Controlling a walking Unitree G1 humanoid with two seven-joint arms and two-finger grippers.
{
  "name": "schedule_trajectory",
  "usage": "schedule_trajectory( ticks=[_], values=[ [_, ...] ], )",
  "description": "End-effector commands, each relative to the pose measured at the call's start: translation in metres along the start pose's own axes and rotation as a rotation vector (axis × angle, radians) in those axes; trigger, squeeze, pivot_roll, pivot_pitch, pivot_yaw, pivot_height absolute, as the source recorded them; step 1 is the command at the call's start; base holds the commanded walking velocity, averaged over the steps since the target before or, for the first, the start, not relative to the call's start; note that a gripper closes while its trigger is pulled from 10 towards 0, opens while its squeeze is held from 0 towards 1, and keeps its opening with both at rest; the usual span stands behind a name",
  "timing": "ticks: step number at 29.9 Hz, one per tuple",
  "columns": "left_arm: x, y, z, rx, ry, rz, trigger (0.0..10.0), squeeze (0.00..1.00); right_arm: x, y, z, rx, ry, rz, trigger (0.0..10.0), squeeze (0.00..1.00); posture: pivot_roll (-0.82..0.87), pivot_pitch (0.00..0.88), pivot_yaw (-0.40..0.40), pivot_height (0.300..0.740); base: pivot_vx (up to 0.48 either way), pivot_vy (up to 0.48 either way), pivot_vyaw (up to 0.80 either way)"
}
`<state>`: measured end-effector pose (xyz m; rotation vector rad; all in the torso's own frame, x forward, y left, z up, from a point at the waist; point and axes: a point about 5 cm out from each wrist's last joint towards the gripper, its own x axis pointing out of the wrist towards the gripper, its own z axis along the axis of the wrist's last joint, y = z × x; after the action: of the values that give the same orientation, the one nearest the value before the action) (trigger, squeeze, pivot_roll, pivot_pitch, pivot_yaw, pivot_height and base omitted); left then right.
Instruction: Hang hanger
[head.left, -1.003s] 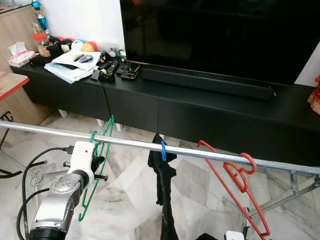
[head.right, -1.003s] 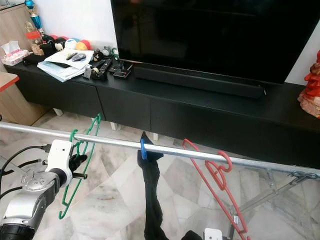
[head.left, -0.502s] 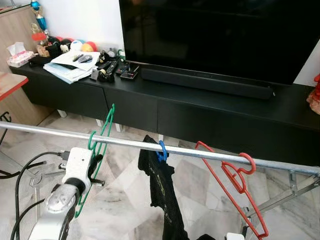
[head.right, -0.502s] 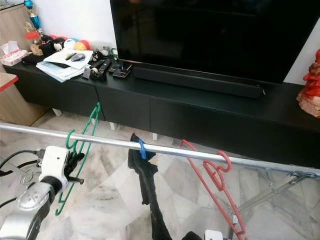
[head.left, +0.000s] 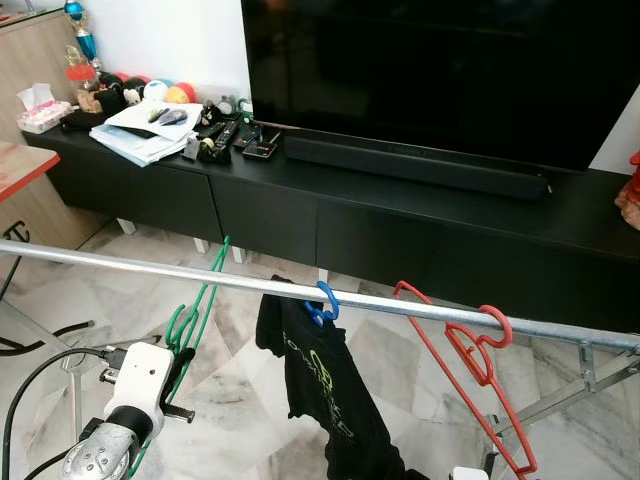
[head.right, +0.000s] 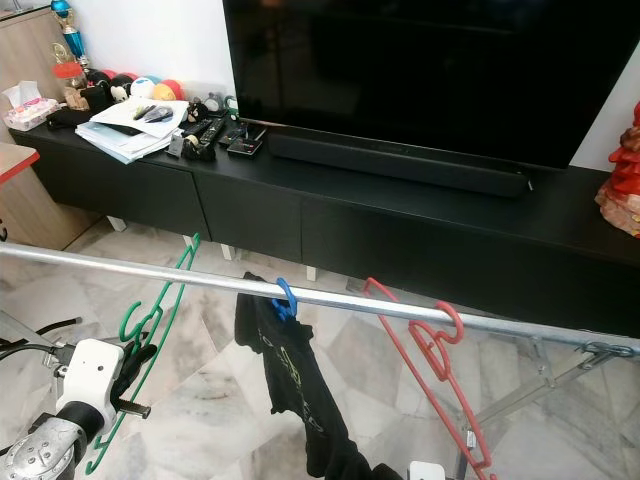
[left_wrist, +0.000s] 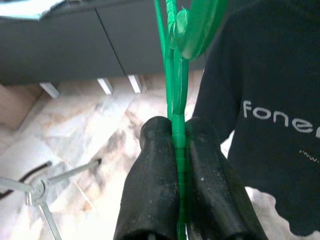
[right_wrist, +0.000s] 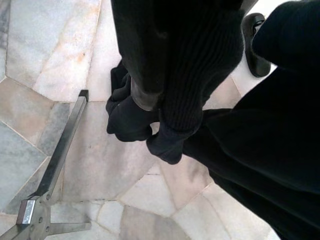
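While the green hanger (head.left: 192, 330) is pinched flat between the two black fingers (left_wrist: 152, 190) of the left gripper (left_wrist: 178, 150), its hook is seen below the metal rail (head.left: 150, 265), apart from it and not hooked over it. The left gripper's jaws are pressed together on the thin green bar, as is shown in the left wrist view, where the hanger's curved hook rises past the fingertips. From the head views, the white wrist housing of the left arm (head.left: 135, 385) is placed low at the robot's left, under the rail, and the hanger's far shoulder is tilted upward so that its upper tip crosses behind the rail.

Near the middle of the rail a blue hanger (head.left: 322, 300) is hooked, and a black T-shirt (head.left: 315, 375) with pale lettering is draped from it. Further to the robot's right a red hanger (head.left: 480, 370) is hung on the rail at a slant.

At the right gripper (right_wrist: 155, 125) the black fingers are wrapped in black fabric (right_wrist: 270, 140), and whether they are apart or together cannot be told. Marble floor tiles (right_wrist: 60, 55) and a grey metal frame leg (right_wrist: 55, 160) are seen beneath it.

Behind the rail a long black cabinet (head.left: 270, 215) is stood, with a large dark television (head.left: 440, 70), a soundbar (head.left: 415, 165) and a pile of papers (head.left: 145, 130) on it.
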<state>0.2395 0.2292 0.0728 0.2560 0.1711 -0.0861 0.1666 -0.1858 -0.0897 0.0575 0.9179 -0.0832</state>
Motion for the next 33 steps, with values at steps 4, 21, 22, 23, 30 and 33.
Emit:
schedule_trajectory(
  ticks=[4, 21, 22, 23, 30, 33],
  values=[
    [0.002, -0.009, -0.036, 0.059, 0.196, -0.059, 6.7, 0.0, -0.001, 0.001, -0.003, 0.0, 0.007, 0.004, 10.0, 0.0, 0.08, 0.082, -0.004, 0.74, 0.0, 0.0, 0.0],
    [-0.052, -0.036, -0.161, -0.064, 0.805, 0.022, 10.0, 0.0, 0.0, -0.002, 0.0, 0.038, -0.007, -0.024, 10.0, 0.0, 0.05, 0.061, 0.006, 0.74, 0.0, 0.0, 0.0],
    [-0.052, -0.037, -0.162, -0.063, 0.81, 0.022, 10.0, 0.0, 0.0, -0.003, 0.0, 0.043, -0.009, -0.027, 10.0, 0.0, 0.05, 0.061, 0.006, 0.74, 0.0, 0.0, 0.0],
    [-0.052, -0.037, -0.162, -0.062, 0.814, 0.022, 10.0, 0.0, 0.0, -0.003, 0.0, 0.046, -0.01, -0.028, 10.0, 0.0, 0.05, 0.061, 0.006, 0.74, 0.0, 0.0, 0.0],
    [-0.052, -0.039, -0.163, -0.078, 0.806, 0.029, 10.0, 0.0, -0.001, -0.014, 0.001, 0.177, -0.019, -0.098, 10.0, 0.0, 0.05, 0.042, 0.015, 0.74, 0.0, 0.469, 0.0],
    [-0.053, -0.04, -0.164, -0.077, 0.814, 0.024, 10.0, 0.0, -0.001, -0.015, 0.001, 0.213, -0.021, -0.105, 10.0, 0.0, 0.05, 0.035, 0.017, 0.74, 0.0, 0.48, -0.53]
  ],
)
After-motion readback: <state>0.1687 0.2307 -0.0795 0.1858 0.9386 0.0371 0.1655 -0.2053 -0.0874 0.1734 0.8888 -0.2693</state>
